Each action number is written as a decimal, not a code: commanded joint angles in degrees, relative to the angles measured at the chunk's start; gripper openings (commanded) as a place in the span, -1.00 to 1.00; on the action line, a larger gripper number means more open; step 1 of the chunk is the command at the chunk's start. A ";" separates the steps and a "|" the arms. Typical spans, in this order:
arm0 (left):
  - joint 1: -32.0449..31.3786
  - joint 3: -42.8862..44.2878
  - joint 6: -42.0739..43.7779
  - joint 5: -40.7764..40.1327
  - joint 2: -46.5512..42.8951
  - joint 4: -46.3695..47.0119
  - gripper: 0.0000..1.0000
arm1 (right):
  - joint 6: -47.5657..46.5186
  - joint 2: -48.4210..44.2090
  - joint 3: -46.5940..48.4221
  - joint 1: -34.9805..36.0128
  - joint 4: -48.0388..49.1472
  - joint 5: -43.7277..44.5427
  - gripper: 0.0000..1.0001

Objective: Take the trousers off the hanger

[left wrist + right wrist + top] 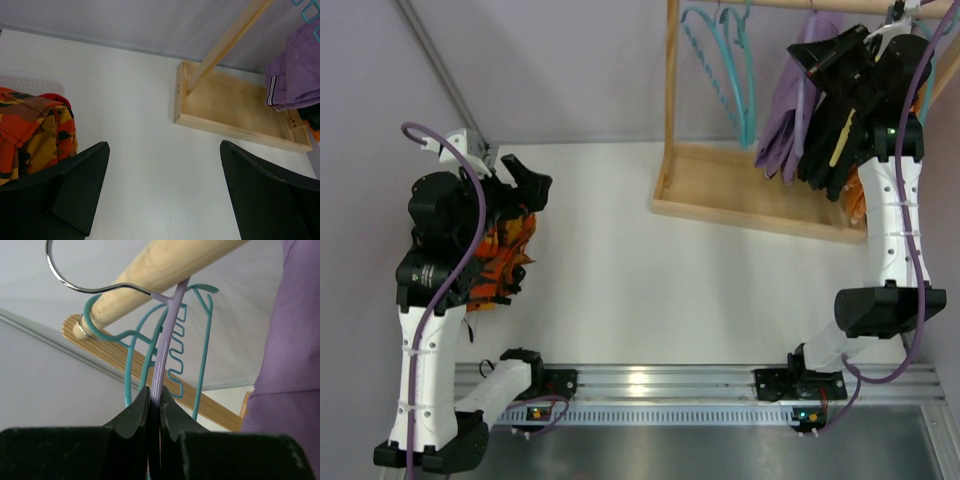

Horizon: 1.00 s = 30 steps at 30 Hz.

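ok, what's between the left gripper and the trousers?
Top view: bare white table, then the wooden rack and teal hangers on its rail, just short of the trousers.

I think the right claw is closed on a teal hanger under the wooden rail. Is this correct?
No. The right claw is closed on the lavender hanger, not a teal one, under the wooden rail. The right wrist view shows this.

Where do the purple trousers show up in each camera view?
Top external: the trousers hang at the upper right, just right of the teal hangers.
Left wrist: trousers at the far upper right, striped cuff showing.
Right wrist: trousers fill the right edge.
Shared landmark: the wooden rack, seen in all three.
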 commanded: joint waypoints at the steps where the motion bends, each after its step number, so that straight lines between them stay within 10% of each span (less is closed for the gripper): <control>1: 0.27 0.14 0.58 1.23 -0.22 3.37 0.97 | 0.49 -5.06 4.03 -0.61 16.79 -1.69 -1.00; 30: -0.70 -8.28 15.95 26.72 -1.45 17.95 0.90 | 12.97 -34.93 -32.50 -1.67 18.55 -11.27 -1.00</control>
